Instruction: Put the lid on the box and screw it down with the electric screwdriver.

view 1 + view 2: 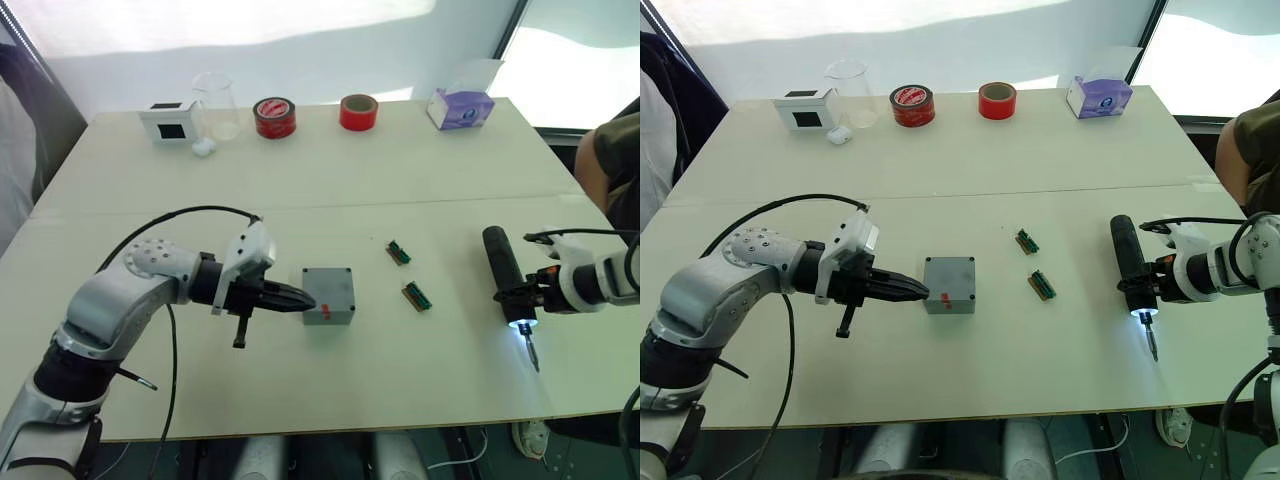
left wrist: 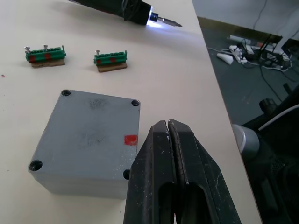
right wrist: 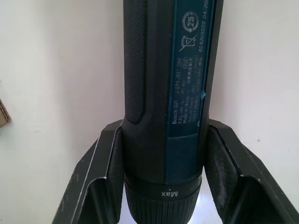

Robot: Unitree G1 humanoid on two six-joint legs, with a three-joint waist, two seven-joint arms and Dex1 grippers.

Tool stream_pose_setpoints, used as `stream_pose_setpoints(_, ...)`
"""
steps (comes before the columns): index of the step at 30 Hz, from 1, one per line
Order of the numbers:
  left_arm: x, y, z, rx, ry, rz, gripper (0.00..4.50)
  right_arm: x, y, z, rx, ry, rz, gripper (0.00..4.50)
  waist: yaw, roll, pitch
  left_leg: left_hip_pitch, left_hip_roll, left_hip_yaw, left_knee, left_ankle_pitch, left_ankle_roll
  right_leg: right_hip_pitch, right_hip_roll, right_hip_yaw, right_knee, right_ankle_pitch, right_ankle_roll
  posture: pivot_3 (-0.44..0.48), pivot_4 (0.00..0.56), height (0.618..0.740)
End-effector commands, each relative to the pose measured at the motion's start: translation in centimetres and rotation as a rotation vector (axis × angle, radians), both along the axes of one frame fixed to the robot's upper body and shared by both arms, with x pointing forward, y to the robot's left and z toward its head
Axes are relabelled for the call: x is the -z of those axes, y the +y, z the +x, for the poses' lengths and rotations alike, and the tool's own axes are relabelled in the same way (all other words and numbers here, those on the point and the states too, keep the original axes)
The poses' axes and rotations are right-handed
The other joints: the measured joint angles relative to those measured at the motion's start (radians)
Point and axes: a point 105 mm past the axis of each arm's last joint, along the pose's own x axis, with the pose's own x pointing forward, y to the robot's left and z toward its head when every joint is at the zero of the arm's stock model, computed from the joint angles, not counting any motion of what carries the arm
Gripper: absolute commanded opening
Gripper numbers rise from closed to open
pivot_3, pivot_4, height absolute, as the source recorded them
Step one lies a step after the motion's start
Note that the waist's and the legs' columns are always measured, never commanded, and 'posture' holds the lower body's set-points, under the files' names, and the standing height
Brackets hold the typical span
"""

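Closed tight, my left fingers sit beside box, lid on, seam indistinct. R fingers clamp electric screwdriver over tabletop; bit partly lost in glare.

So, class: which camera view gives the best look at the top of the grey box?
The left wrist view: the box sits close and large, showing its flat top, corner screw holes and red mark. Both eye views show it small, mid-table, by the left gripper. The right wrist view looks at the screwdriver instead.
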Motion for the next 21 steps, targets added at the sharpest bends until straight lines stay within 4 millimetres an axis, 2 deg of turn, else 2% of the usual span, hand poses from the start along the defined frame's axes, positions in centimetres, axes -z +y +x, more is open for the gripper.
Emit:
stream_pose_setpoints(1, -0.4, 0.1, -0.2, -0.006, -0.033, -0.001, 0.00, -0.8, -0.7, 0.4, -0.007, -0.038, -0.036, 2.80, 0.000, -0.001, 0.000, 0.000, 0.000, 0.000, 0.000, 0.000, 0.000, 0.000, 0.000, 0.000, 0.000, 0.000, 0.000, 0.000, 0.150, 0.740)
stream_pose_setpoints(2, -0.3, 0.2, -0.1, -0.014, -0.030, 0.002, 0.00, -0.7, -0.8, 0.4, -0.009, -0.035, -0.048, 3.01, 0.000, -0.001, 0.000, 0.000, 0.000, 0.000, 0.000, 0.000, 0.000, 0.000, 0.000, 0.000, 0.000, 0.000, 0.000, 0.000, 0.150, 0.740)
stream_pose_setpoints(3, -0.3, 0.3, -0.1, -0.020, -0.026, 0.004, 0.00, -0.6, -0.9, 0.4, -0.010, -0.033, -0.055, 3.49, 0.000, -0.001, 0.000, 0.000, 0.000, 0.000, 0.000, 0.000, 0.000, 0.000, 0.000, 0.000, 0.000, 0.000, 0.000, 0.000, 0.150, 0.740)
stream_pose_setpoints(6, -0.3, 0.6, 0.2, -0.036, -0.020, 0.004, 0.00, -0.4, -1.2, 0.3, -0.015, -0.029, -0.073, 4.41, 0.002, -0.003, 0.000, 0.001, 0.000, -0.001, 0.000, 0.000, 0.000, 0.002, 0.000, 0.000, 0.000, 0.000, 0.000, 0.000, 0.150, 0.740)
stream_pose_setpoints(9, -0.4, 1.1, 0.7, -0.065, -0.018, -0.003, 0.00, -0.9, -1.0, 0.5, -0.017, -0.051, -0.064, 4.46, 0.005, -0.004, 0.000, 0.002, 0.000, -0.002, 0.001, 0.000, 0.000, 0.003, 0.000, -0.001, 0.000, 0.000, 0.000, 0.000, 0.150, 0.740)
stream_pose_setpoints(13, -0.9, 1.6, 1.5, -0.108, -0.016, -0.024, 0.00, -2.8, -0.5, 1.4, -0.045, -0.152, -0.075, 4.46, 0.003, -0.003, 0.000, 0.002, 0.000, -0.002, 0.001, 0.000, 0.000, 0.003, 0.000, -0.001, 0.000, 0.000, 0.000, 0.000, 0.150, 0.740)
stream_pose_setpoints(19, -1.0, 2.7, 2.7, -0.171, -0.027, -0.023, 0.00, -6.8, 1.0, 2.5, -0.122, -0.306, -0.109, 4.46, -0.001, -0.003, 0.000, 0.002, 0.000, -0.001, 0.001, 0.000, 0.000, 0.002, 0.000, -0.001, 0.001, 0.000, 0.000, 0.000, 0.150, 0.740)
stream_pose_setpoints(21, -1.0, 3.6, 3.4, -0.217, -0.039, -0.015, 0.00, -9.4, 2.6, 2.8, -0.226, -0.420, -0.151, 4.46, 0.000, -0.003, 0.000, 0.002, 0.000, -0.001, 0.001, 0.000, -0.001, 0.001, 0.000, 0.000, 0.002, 0.000, 0.000, 0.000, 0.150, 0.740)
